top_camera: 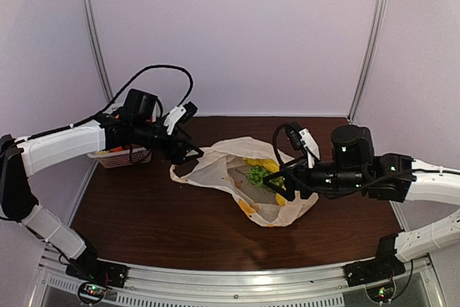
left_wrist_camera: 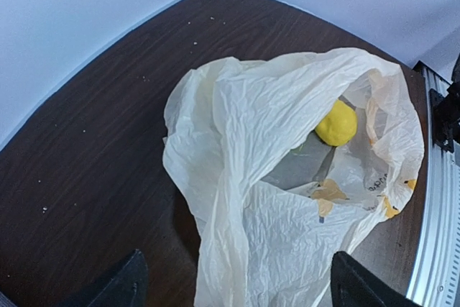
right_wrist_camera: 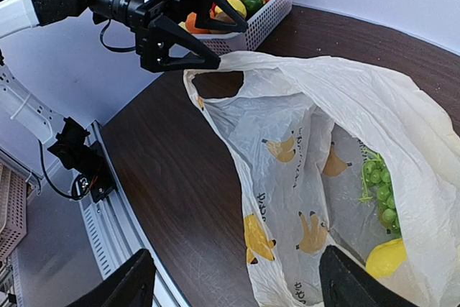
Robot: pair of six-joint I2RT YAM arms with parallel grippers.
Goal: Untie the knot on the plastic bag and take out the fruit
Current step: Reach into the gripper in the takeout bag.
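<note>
Pale lilac walls [top_camera: 230,34] are closing in a dark brown wooden worktop [top_camera: 144,213] on three sides. Near the left edge, toward the far left corner, a white slotted basket [top_camera: 122,159] is standing, and it is holding orange, yellow and green pieces. Just beside it, a little more toward the middle of the worktop, the left gripper [right_wrist_camera: 233,45] is hovering above the wood. Its two black fingers are standing wide apart and are not pressing anything between them. One handle loop [right_wrist_camera: 246,64] of the plastic bag [top_camera: 215,169] is reaching up to the lower finger and is touching it; whether the loop is hanging on that finger I cannot tell.

The bag is lying in the middle of the worktop, somewhat toward the right edge, and its mouth is gaping so that the inside is showing from above. Inside it the fruit is resting: a bunch of green grapes [top_camera: 256,175] and yellow pieces [left_wrist_camera: 336,123] beside them. Small orange-yellow banana marks [right_wrist_camera: 282,150] are printed on the thin cream plastic.

At the side of the bag that is facing the right edge, the right gripper [top_camera: 274,183] is reaching over the rim of the bag, near the grapes. Its fingers are also spread wide, with crinkled plastic lying between and below them, and they are gripping nothing.
</note>
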